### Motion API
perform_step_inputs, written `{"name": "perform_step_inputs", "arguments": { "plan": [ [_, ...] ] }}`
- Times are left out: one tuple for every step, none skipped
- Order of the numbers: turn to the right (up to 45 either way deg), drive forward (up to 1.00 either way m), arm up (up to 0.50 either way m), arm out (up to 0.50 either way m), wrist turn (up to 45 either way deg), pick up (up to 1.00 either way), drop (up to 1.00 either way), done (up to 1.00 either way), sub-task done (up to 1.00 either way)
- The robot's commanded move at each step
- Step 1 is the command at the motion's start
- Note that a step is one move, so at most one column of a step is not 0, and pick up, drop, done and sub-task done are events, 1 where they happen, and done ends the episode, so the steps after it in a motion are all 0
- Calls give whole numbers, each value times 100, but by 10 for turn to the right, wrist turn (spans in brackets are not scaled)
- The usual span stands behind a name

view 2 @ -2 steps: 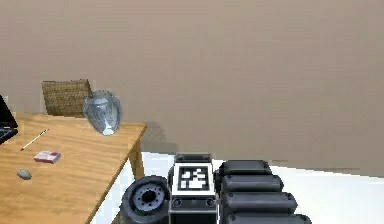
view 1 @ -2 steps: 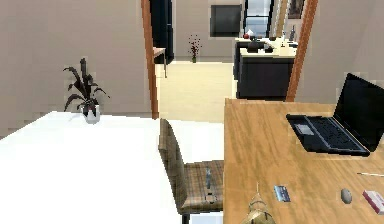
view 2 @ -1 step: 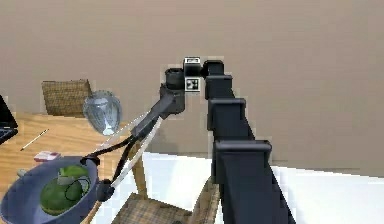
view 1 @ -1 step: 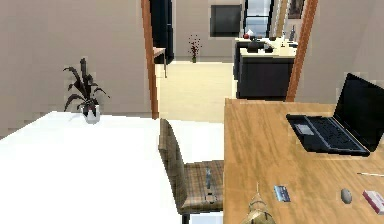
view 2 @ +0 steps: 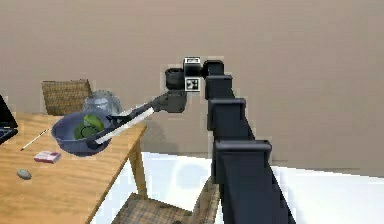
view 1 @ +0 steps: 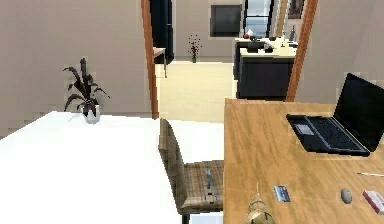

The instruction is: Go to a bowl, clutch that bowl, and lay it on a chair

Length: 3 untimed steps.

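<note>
There's the end effector (view 2: 104,136) at the blue bowl (view 2: 72,136) by the corner of the table (view 2: 60,180), can't tell if it holds anything, and a shaky lift could tip it off the edge past the chair (view 2: 160,211) below.
</note>
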Motion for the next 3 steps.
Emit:
{"name": "perform_step_inputs", "arguments": {
  "plan": [
    [0,0,0,0,360,0,0,0,0],
    [0,0,-34,0,0,0,0,0,0],
    [0,0,-32,0,0,0,0,0,0]
  ]
}}
